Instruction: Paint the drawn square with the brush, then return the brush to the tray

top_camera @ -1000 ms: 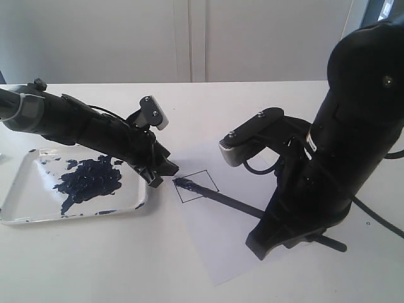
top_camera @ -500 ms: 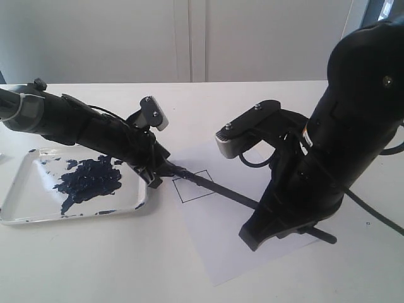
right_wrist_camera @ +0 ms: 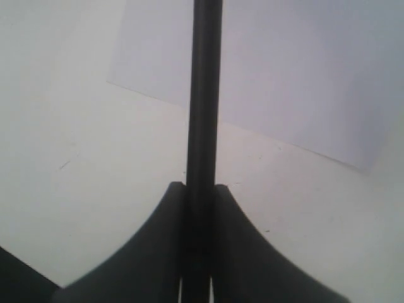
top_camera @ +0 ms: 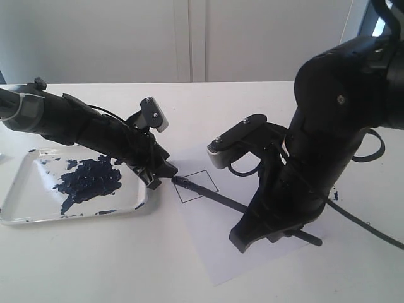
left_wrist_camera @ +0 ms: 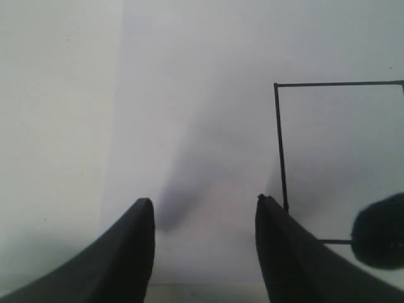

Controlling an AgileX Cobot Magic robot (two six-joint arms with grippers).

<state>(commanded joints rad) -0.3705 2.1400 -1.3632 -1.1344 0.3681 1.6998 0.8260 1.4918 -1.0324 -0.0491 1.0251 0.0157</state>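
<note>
The drawn square (top_camera: 196, 186) is a thin black outline on the white paper, seen also in the left wrist view as the drawn square (left_wrist_camera: 341, 158). The brush (top_camera: 214, 196) lies slanted across it, its dark wet tip at the square's left corner; that tip shows blurred as the brush (left_wrist_camera: 379, 240). My right gripper (right_wrist_camera: 201, 189) is shut on the brush's black handle (right_wrist_camera: 203, 95); in the exterior view the arm hides its fingers. My left gripper (top_camera: 161, 172) (left_wrist_camera: 202, 208) is open over the paper's edge beside the square, holding nothing. The tray (top_camera: 19, 214) with navy paint sits at the left.
The white paper sheet (top_camera: 218, 249) lies on the white table (top_camera: 95, 265), right of the tray. A few small dark paint specks (top_camera: 334, 194) mark the table by the right arm. The left arm (top_camera: 76, 126) stretches over the tray's far rim.
The brush tip slid up-left past the square's corner toward the left gripper, then came back to that corner. The right arm shifted left. The left arm has stayed put.
</note>
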